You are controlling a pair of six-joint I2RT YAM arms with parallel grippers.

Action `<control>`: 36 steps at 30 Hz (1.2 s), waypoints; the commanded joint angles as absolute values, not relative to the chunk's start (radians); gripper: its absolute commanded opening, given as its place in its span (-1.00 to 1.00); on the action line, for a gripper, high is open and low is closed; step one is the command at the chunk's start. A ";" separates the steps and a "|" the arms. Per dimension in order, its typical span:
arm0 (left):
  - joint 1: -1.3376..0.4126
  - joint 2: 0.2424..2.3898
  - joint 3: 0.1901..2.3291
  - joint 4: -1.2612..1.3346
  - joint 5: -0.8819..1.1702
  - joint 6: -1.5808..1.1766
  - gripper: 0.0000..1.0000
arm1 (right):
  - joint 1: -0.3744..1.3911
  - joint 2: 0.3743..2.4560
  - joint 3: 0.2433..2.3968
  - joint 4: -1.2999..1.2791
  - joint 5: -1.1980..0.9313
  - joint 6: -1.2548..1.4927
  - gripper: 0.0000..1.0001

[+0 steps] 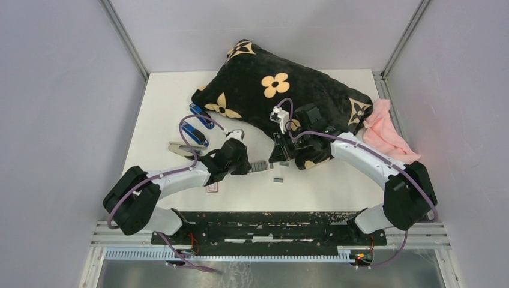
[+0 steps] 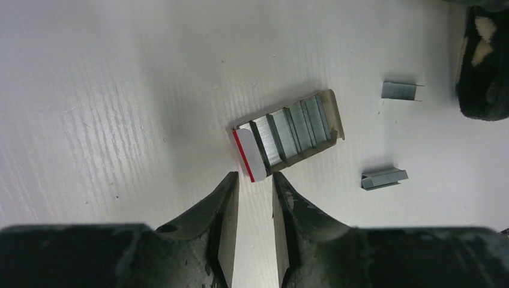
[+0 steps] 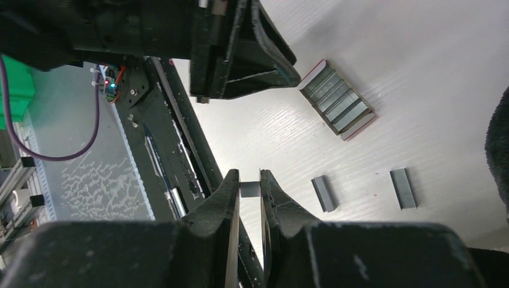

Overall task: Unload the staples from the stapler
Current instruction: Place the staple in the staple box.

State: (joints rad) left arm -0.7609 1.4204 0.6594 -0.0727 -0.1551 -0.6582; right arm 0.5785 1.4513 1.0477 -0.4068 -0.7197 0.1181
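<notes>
Top: left gripper (image 1: 247, 163) at the staple box (image 1: 259, 166), right gripper (image 1: 280, 161) just beside. The blue stapler (image 1: 195, 134) lies further left on the desk (image 1: 336, 186).
Left wrist: left gripper slightly ajar and empty, tips just short of the box. Loose strips (image 2: 384, 178) lie right of the box.
Right wrist: right gripper is clamped on a staple strip (image 3: 249, 189).

Staples (image 3: 249, 190) partly hidden by right gripper (image 3: 249, 177)

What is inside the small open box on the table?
The box holds grey staple strips, lying side by side and nearly filling it. Whether more lie beneath them cannot be seen: the top layer covers the bottom.
</notes>
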 commanded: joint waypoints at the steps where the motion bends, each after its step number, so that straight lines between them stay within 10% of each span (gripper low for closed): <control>1: -0.764 1.327 0.623 -0.022 -0.204 -0.646 -0.27 | 0.612 1.481 1.112 -0.400 -0.646 0.109 -0.63; 36: -0.682 1.216 0.481 0.117 -0.247 -0.591 -0.23 | 0.793 1.899 1.383 -0.465 -0.230 0.475 -0.59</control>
State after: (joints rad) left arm -0.6838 1.2240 0.4831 0.0628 -0.2523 -0.6281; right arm 0.7856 1.8797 1.3327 -0.4660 -0.2745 0.3962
